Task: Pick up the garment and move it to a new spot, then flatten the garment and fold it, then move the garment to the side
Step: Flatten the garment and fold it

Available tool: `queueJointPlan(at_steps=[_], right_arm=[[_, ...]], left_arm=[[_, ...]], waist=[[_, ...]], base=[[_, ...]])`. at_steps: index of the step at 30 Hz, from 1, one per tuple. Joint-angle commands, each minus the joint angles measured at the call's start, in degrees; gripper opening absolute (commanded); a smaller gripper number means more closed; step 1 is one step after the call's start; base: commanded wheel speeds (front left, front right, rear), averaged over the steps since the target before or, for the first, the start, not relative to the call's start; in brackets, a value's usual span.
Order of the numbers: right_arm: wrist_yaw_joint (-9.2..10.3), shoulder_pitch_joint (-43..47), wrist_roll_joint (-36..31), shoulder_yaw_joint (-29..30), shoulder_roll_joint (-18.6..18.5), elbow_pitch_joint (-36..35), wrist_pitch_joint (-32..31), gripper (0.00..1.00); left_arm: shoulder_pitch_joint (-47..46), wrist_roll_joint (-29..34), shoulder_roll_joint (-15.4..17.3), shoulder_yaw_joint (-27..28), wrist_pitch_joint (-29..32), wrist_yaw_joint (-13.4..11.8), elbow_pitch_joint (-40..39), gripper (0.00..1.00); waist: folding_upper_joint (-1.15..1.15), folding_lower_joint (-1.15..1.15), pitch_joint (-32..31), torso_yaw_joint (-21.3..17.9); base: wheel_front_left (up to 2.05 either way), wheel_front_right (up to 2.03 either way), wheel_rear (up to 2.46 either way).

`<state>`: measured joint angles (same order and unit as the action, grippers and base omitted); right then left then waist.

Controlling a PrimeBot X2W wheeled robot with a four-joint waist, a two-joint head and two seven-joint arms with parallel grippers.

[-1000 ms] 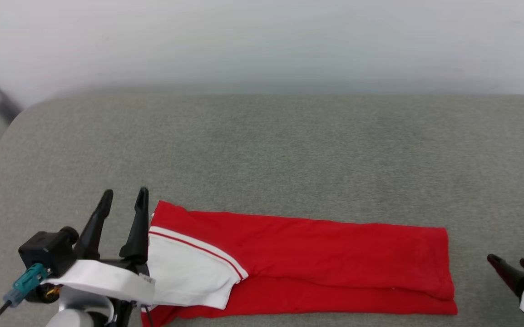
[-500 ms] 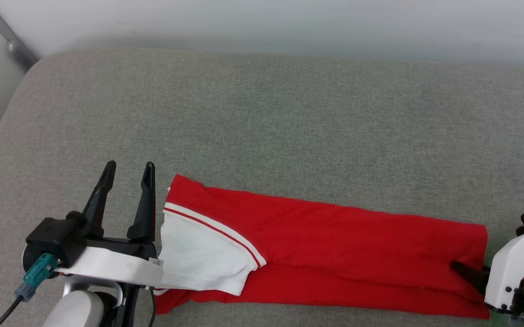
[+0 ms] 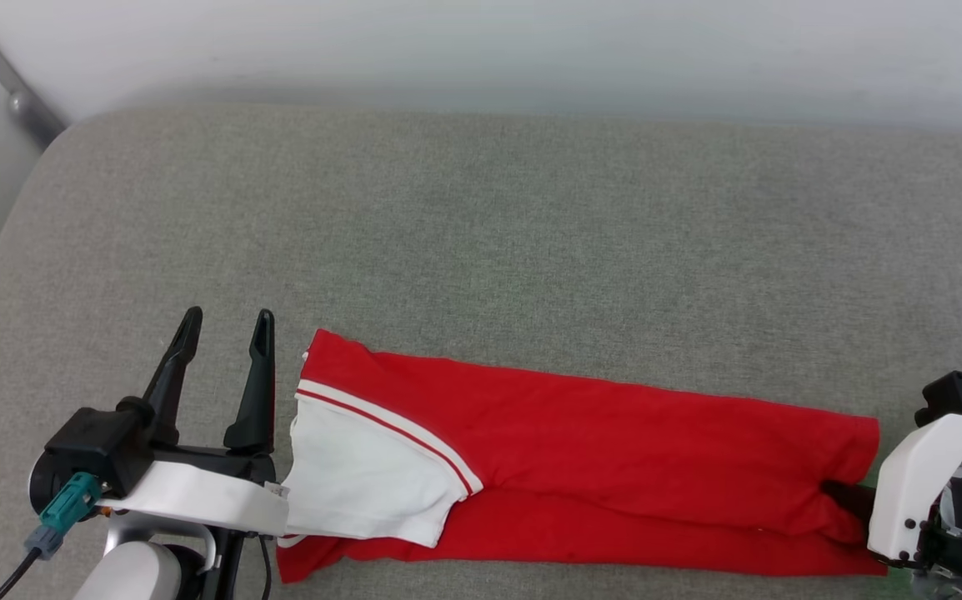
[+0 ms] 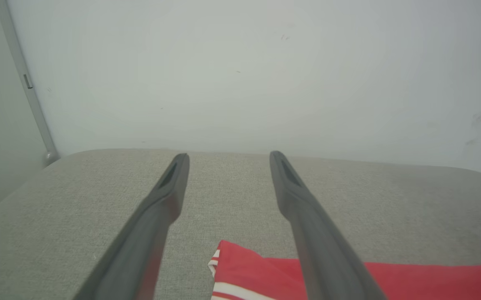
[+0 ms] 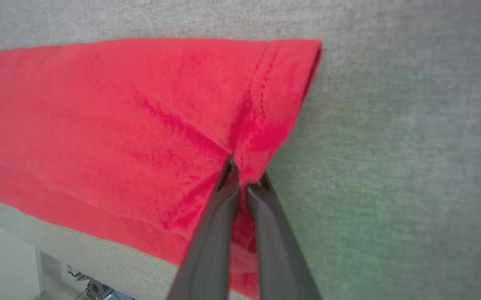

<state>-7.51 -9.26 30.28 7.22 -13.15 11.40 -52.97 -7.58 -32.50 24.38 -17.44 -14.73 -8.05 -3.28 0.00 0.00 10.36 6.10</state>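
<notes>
At the near edge of the grey cushion [image 3: 481, 250], the right gripper [image 5: 246, 171] is pinching the right end of the garment [image 3: 614, 450], its two dark fingers clenched together on a bunched fold of red cloth. The garment is lying folded into a long red strip along the cushion's near side, a white sleeve [image 3: 364, 479] with striped trim resting on its left end. Just beside that end, the left gripper [image 3: 227, 317] is pointing away from the robot, fingers spread apart and holding nothing. Beyond, bare cushion is stretching back to a pale wall [image 3: 481, 50]
</notes>
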Motion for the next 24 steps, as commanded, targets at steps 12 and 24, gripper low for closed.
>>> queueJointPlan(at_steps=[12,24], right_arm=[[0.04,1.5,2.3,1.0,-2.8,-2.7,2.1,0.0],[0.04,4.1,-1.4,19.9,-0.1,-7.4,-2.7,0.0]], left_arm=[[3.0,0.7,1.9,0.3,1.6,-2.2,-1.0,1.0],[4.7,1.3,2.5,-0.1,2.4,-3.7,-2.2,1.0]], waist=[[0.0,0.0,-4.0,-3.5],[0.0,0.0,-5.2,-8.5]], base=[[0.0,0.0,0.0],[0.0,0.0,0.0]])
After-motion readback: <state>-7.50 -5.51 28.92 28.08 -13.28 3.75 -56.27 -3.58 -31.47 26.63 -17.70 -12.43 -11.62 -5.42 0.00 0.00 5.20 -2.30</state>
